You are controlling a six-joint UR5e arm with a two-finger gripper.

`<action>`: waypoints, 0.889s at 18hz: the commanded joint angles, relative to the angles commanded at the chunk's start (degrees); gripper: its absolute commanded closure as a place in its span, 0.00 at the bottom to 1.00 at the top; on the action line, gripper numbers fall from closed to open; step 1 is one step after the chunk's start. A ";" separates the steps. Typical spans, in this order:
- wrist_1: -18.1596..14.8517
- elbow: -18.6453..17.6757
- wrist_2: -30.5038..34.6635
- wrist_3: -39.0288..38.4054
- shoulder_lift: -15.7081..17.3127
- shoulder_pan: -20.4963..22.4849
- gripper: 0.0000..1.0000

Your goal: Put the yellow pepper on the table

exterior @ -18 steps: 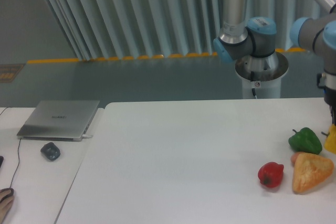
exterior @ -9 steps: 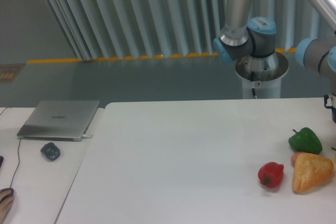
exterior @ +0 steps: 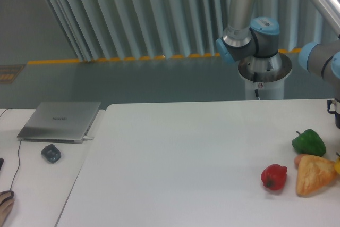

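Arm (exterior: 247, 30): silver-grey tubular links, light-blue caps on the joints. Base (exterior: 261, 81) is a white cylindrical pedestal with a wide metal flange ring on top; small red mark and a thin dark cable on its front. Second grey link with a blue joint at the right frame edge (exterior: 321, 59), a dark wrist part below it, mostly cut off. Bright metallic tube runs diagonally across the top right corner.
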 joint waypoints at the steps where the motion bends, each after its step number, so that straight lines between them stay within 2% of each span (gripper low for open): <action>1: -0.09 0.00 0.00 0.26 0.09 0.00 0.00; 6: -1.92 -0.53 -1.22 -3.05 2.46 -0.79 0.00; 8: -5.52 -0.27 -3.51 -10.94 3.86 -1.67 0.00; 9: -6.32 -0.26 -4.13 -13.94 4.56 -2.11 0.00; 11: -9.65 0.96 -4.13 -22.71 5.36 -5.09 0.00; 16: -17.83 5.61 -4.48 -24.87 5.71 -6.59 0.00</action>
